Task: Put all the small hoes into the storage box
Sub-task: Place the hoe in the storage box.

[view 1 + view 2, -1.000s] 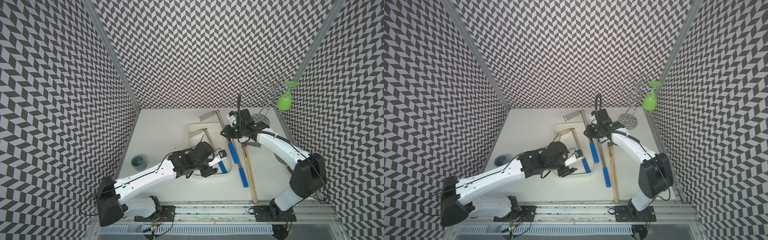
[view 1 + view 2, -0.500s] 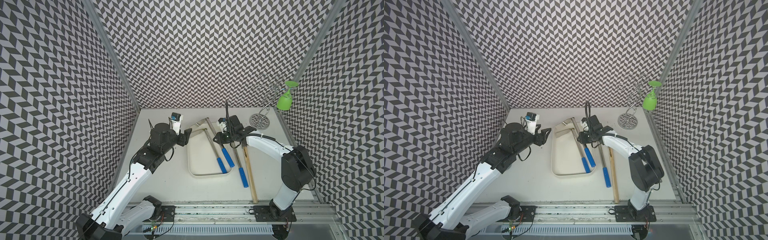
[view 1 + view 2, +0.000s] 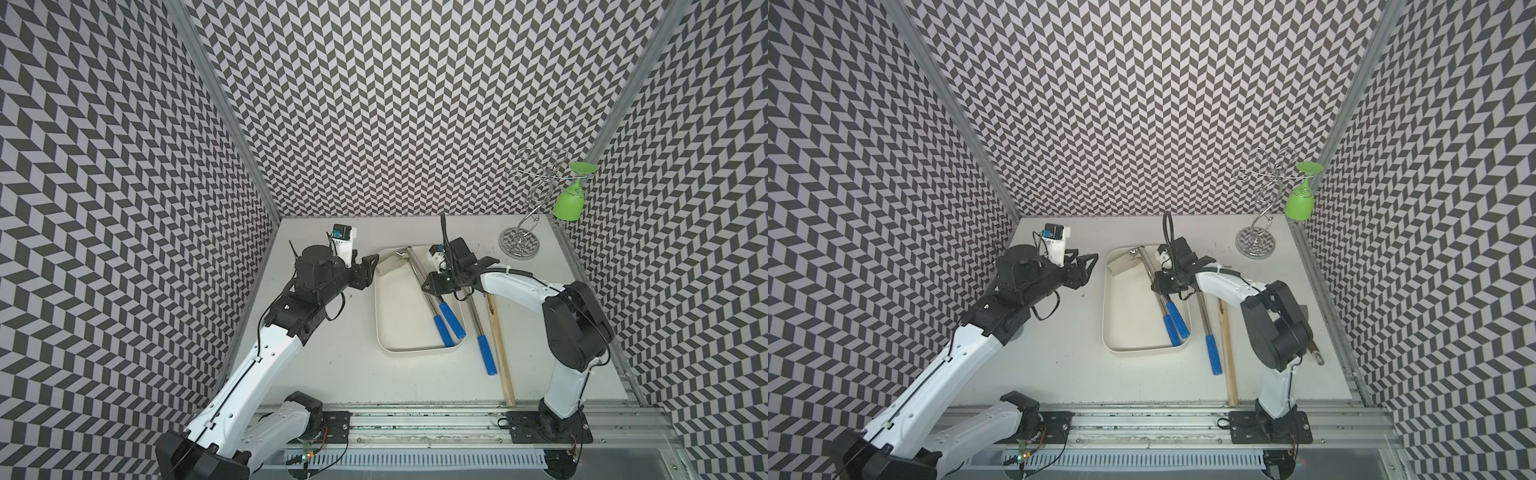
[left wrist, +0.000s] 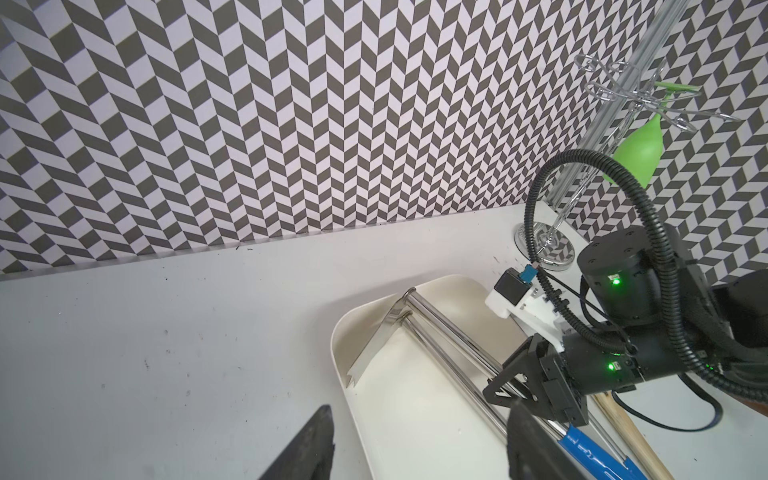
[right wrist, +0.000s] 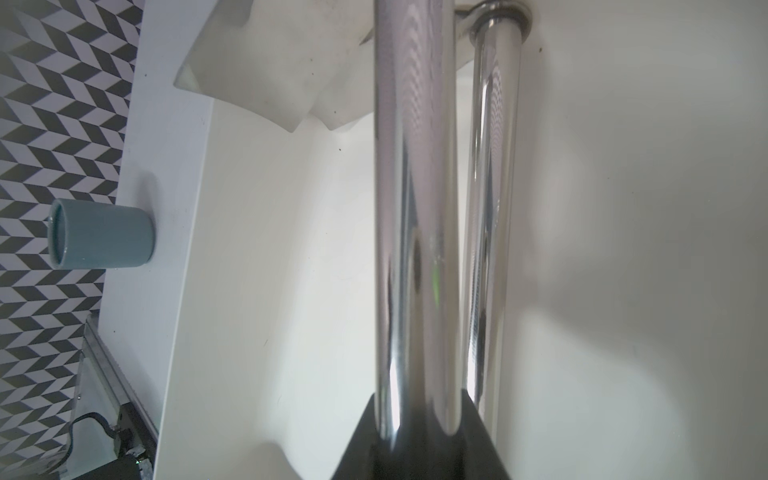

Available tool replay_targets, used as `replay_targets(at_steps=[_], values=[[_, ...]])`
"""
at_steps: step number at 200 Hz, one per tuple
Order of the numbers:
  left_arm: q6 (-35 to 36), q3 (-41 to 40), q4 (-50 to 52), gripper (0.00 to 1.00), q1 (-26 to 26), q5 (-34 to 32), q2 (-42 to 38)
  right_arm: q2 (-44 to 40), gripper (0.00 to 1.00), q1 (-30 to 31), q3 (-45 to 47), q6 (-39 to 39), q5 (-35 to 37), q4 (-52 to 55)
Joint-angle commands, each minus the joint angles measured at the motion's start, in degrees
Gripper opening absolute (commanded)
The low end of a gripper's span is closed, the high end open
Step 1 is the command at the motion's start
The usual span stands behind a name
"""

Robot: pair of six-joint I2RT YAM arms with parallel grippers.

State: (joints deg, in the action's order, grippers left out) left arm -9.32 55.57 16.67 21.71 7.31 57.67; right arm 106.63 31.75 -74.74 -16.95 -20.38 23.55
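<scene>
Swung back left of the storage box (image 3: 378,316), left claw (image 3: 368,272) released. Clenched on small hoe (image 3: 390,267) shaft inside it, right claw (image 3: 433,289).

Small hoe (image 5: 411,208): shaft ends cut by frame, r. wrist view.
Wooden handle (image 3: 500,353): head hid. under r. arm.
L. gripper (image 4: 419,409): finger ends only, rest out of frame.

Left pincer (image 3: 370,272) gapes empty; right pincer (image 3: 433,287) clamps shut, arm outstretched.

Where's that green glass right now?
In both top views the green wine glass hangs upside down from the wire rack at the table's far right corner.
</scene>
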Motion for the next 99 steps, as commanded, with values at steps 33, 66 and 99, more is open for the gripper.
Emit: replay_targets(at_steps=[33, 66, 99], values=[[-1.01, -1.16, -1.5, 0.66, -0.76, 1.51, -1.36, -0.24, 0.0, 0.29, -2.81, 0.19, -2.98, -7.32], [-1.19, -1.17, -1.44, 0.66, -0.84, 1.68, -1.47, -1.85, 0.0, 0.25, -2.9, -1.02, -2.88, -9.35], [-1.31, -1.26, -1.55, 0.66, -0.9, 1.98, -1.22, -0.13, 0.0, 0.31, -3.39, -1.34, -1.79, -8.79]])
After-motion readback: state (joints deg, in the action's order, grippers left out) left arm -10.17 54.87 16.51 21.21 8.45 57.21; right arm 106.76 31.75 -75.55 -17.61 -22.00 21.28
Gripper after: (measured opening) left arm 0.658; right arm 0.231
